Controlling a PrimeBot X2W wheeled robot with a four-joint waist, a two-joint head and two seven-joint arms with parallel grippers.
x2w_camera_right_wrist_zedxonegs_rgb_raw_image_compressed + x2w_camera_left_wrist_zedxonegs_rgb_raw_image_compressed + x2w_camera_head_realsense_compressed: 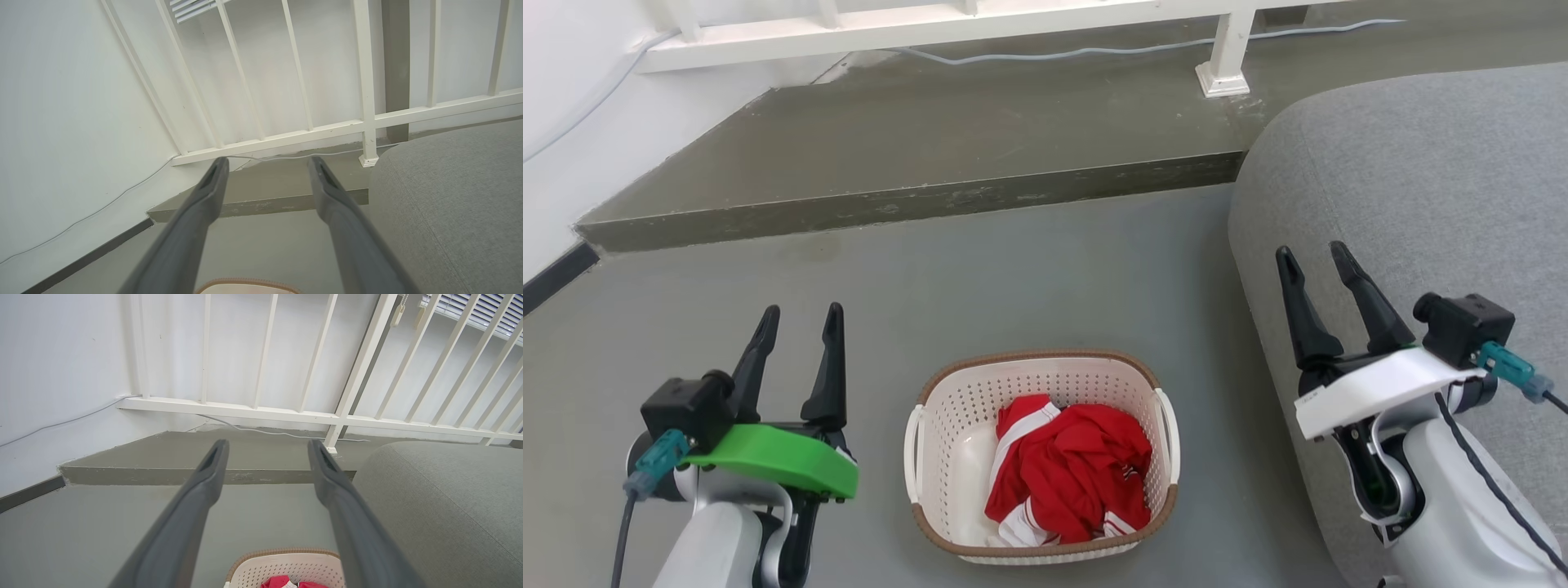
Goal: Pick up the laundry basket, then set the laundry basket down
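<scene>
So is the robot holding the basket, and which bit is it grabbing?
No, nothing is held. The left gripper and right gripper are open and empty, either side of the laundry basket on the floor.

Left gripper [803, 309] carries a green plate [776, 461], right gripper [1312, 248] a white plate [1372, 388], each with 2 black fingers [827, 367].

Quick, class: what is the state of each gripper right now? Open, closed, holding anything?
Left gripper: open, fingers apart, holding nothing, clear of the laundry basket.
Right gripper: open, fingers apart, holding nothing.
</scene>
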